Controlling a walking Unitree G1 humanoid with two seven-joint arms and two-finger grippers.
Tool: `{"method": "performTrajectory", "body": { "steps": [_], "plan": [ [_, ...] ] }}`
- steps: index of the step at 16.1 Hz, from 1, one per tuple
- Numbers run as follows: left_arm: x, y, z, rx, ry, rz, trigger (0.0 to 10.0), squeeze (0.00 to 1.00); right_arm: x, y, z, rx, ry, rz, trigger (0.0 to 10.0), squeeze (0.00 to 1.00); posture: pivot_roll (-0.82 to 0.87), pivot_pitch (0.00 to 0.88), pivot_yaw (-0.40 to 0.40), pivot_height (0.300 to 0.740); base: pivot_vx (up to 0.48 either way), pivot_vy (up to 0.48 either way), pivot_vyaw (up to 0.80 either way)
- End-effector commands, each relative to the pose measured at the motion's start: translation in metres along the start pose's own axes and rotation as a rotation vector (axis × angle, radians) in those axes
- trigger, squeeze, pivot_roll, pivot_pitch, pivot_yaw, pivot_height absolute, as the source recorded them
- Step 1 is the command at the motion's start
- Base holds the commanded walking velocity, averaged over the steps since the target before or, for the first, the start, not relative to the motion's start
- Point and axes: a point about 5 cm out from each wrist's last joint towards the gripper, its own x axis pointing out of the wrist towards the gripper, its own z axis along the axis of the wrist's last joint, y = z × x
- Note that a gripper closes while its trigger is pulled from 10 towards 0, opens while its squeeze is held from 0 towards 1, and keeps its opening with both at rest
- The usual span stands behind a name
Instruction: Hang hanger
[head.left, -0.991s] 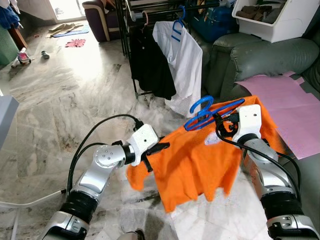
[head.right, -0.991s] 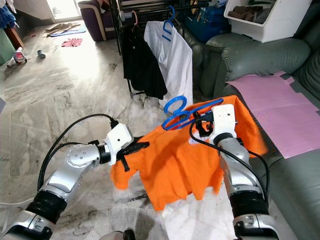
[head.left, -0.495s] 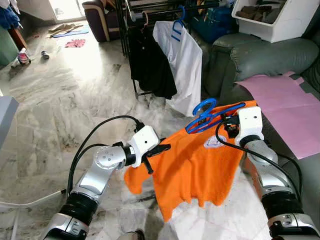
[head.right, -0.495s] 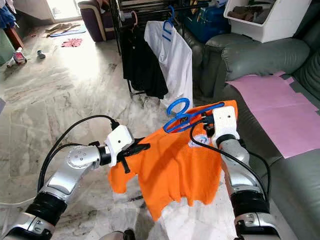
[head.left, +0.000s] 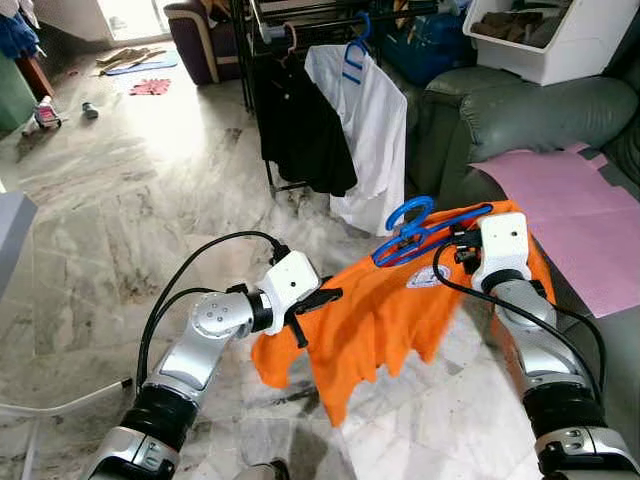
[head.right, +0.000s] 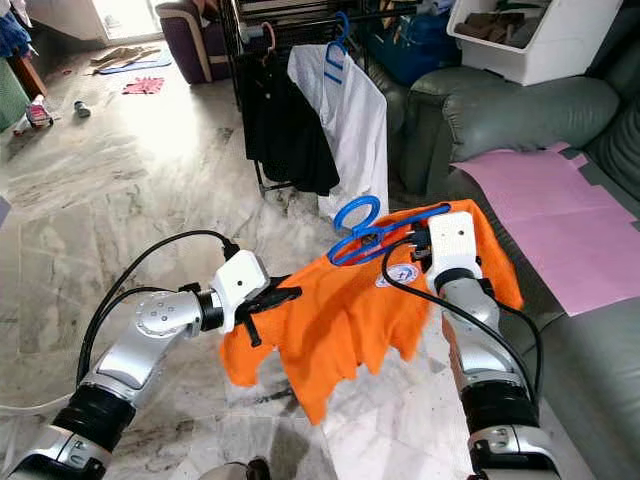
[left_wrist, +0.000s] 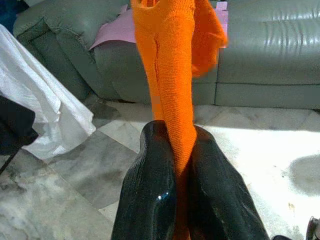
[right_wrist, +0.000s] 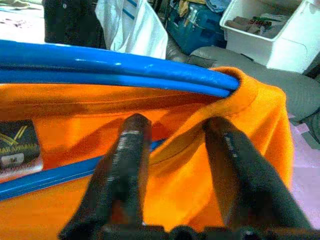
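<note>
The blue hanger (head.left: 428, 228) is already threaded into the orange T-shirt (head.left: 370, 320), whose collar lies between the right gripper's open fingers while the left gripper (left_wrist: 180, 200) pinches its shoulder, but it is well short of the clothes rack (head.left: 300, 15), so hanging remains.

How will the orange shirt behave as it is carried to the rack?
Probably floppy: the orange shirt sags in folds between the left gripper and right gripper. Likely light, as the thin blue hanger holds it without visibly bending.
</note>
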Motion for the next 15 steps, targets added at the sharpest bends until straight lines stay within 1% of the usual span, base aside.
{"method": "performTrajectory", "body": {
  "steps": [1, 14, 15],
  "plan": [
    [-0.0024, 0.0029, 0.0015, 0.002, -0.011, 0.009, 0.0, 0.00, 0.0006, -0.0051, 0.0000, 0.012, -0.002, -0.030, 3.4, 0.00, -0.05, 0.078, 0.036, 0.740, 0.000, 0.000, 0.00],
    [-0.0024, 0.0029, 0.0015, 0.002, -0.011, 0.009, 0.0, 0.00, 0.0006, -0.0051, 0.0000, 0.012, -0.002, -0.030, 3.4, 0.00, -0.05, 0.078, 0.036, 0.740, 0.000, 0.000, 0.00],
    [-0.0011, 0.0060, -0.0004, -0.025, -0.010, 0.034, 0.0, 0.00, -0.0091, 0.0012, -0.0024, 0.030, -0.025, 0.011, 0.0, 0.00, -0.07, 0.075, 0.038, 0.740, 0.000, 0.000, 0.00]
  ]
}}
